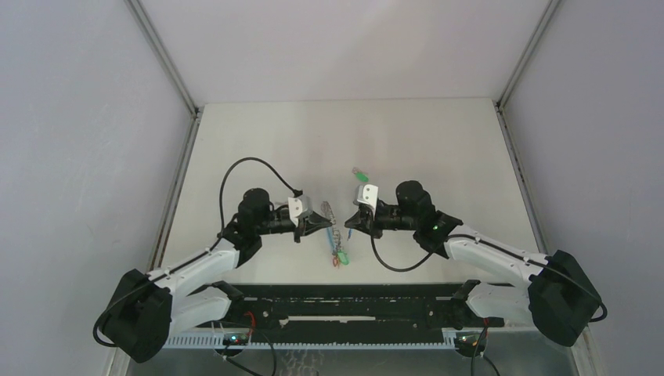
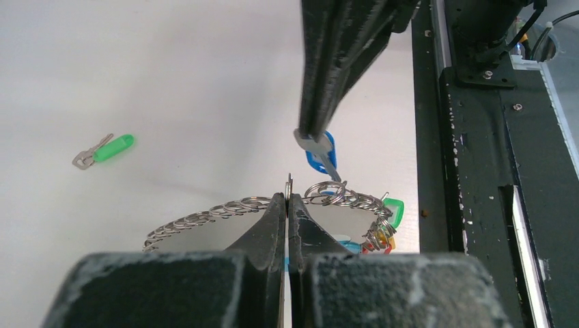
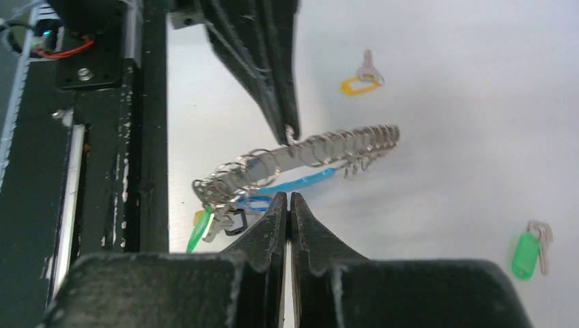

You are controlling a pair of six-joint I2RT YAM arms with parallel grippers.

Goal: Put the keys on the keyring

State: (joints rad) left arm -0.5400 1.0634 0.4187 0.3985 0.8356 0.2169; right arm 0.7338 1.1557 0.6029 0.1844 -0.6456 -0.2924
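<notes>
Left gripper (image 2: 287,203): jaws pressed together, pinching large silver wire keyring (image 2: 205,220), mid-table between arms. Right gripper (image 2: 308,134): jaws pinching blue-headed silver key (image 2: 322,156) just right of ring. Green-headed key (image 1: 360,175) loose, farther back. Yellow-headed key (image 3: 358,83) loose, apart.

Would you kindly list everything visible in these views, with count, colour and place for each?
keyring: one, silver wire with turquoise sleeve, held above the table between the grippers
tags: several, green, red, orange, bunched at the ring's near end
blue key: one, blue head, held just above the ring
green key: one, green head, loose on the table beyond the ring
yellow key: one, yellow head, loose on the table
table: one, white
base frame: one, black, near edge
left gripper: one, black, jaws shut on keyring
right gripper: one, black, jaws shut on blue key
</notes>
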